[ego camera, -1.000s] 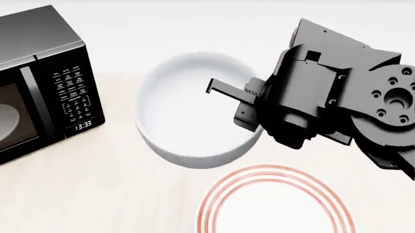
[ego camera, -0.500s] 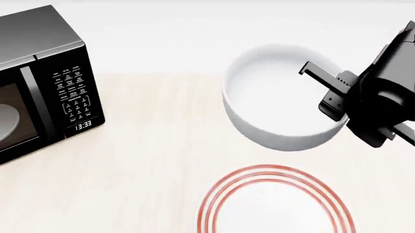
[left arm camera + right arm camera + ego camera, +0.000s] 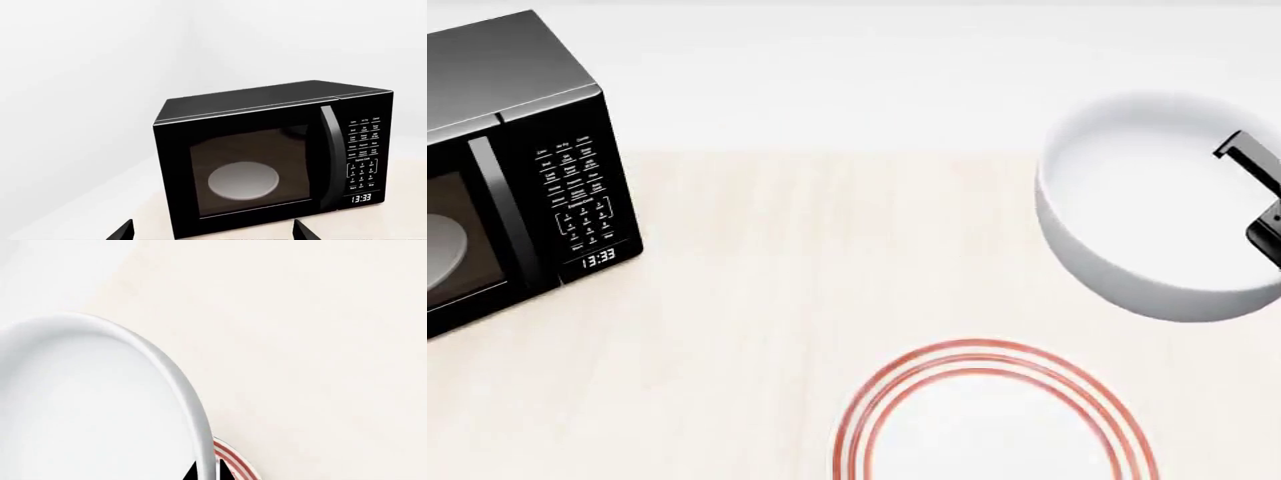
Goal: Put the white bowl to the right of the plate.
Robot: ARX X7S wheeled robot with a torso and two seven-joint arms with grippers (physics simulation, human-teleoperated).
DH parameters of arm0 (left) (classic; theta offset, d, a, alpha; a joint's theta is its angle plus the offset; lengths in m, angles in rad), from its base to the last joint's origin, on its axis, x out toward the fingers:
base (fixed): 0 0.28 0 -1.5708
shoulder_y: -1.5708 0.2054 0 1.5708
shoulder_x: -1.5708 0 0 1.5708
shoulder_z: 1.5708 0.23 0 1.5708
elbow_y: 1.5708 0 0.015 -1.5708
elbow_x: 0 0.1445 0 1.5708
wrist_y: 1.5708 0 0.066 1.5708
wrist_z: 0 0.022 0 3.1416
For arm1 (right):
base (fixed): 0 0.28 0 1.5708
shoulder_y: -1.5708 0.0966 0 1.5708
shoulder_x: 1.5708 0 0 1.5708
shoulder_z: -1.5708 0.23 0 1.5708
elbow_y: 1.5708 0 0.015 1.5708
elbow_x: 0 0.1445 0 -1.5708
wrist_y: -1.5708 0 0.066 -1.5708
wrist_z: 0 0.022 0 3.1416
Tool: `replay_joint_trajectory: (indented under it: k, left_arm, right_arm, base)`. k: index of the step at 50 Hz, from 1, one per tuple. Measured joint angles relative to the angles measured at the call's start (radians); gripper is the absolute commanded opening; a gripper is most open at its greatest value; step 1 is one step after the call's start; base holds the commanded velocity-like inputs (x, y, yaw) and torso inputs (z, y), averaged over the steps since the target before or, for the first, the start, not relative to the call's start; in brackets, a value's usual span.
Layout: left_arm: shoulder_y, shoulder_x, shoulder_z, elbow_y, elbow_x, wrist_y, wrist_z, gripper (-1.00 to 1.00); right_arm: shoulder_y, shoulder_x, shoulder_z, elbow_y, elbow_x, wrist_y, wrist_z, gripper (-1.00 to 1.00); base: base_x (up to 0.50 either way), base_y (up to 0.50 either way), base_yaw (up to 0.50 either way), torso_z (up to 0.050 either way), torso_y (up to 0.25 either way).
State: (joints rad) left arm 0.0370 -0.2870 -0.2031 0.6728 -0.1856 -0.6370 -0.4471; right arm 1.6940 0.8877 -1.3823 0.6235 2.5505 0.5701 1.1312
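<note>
My right gripper (image 3: 1265,200) clamps the bowl (image 3: 1134,215) rim — held clear of the plate (image 3: 994,420) (far right); left gripper's state unclear.

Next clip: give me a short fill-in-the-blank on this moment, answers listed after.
1. The right hand grips the white bowl by its ____.
2. The plate has ____ rings around its rim.
3. The microwave clock reads ____.
4. In the head view, the white bowl is at the ____ edge.

Answers: rim; red; 13:33; right
</note>
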Motion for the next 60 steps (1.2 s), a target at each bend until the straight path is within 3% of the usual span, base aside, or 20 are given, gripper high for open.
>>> replay_joint_trajectory:
  k: [21, 60]
  left_arm:
    - [-0.015, -0.005, 0.023, -0.021, 0.006, -0.009, -0.012, 1.00]
    - [-0.029, -0.009, 0.045, -0.038, 0.007, -0.018, -0.036, 1.00]
  right_arm:
    - [-0.027, 0.144, 0.011, -0.054, -0.019, -0.032, 0.002, -1.00]
    - [-0.172, 0.355, -0.004, -0.110, -0.059, -0.071, -0.148, -1.00]
  base:
    - [0.00, 0.00, 0.00, 0.000, 0.000]
    - [0.00, 0.00, 0.00, 0.000, 0.001]
